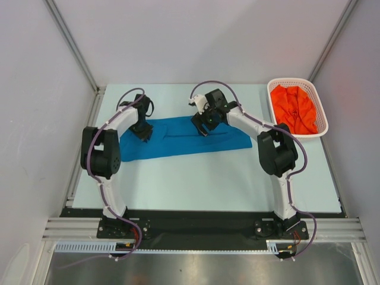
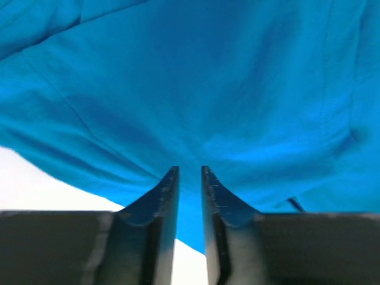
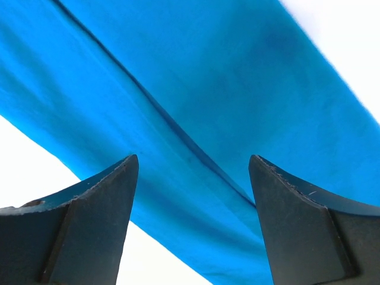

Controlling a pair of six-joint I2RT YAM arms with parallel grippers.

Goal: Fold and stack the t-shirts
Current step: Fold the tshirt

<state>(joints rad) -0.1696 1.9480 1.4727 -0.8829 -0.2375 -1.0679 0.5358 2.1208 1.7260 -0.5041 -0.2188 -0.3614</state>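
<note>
The soft blue cloth t-shirt [image 1: 184, 142] lies flat across the middle of the pale flat table [image 1: 208, 190], running left to right beyond my two bases. My left gripper [image 1: 143, 132] sits on the shirt's left part, about midway between its far and near edges. My right gripper [image 1: 202, 126] is above the long crease near the shirt's middle. The white plastic lattice basket [image 1: 325, 119] stands at the table's far right corner, apart from that shirt, with the crumpled orange-red cloth t-shirt [image 1: 294, 110] inside it.
</note>
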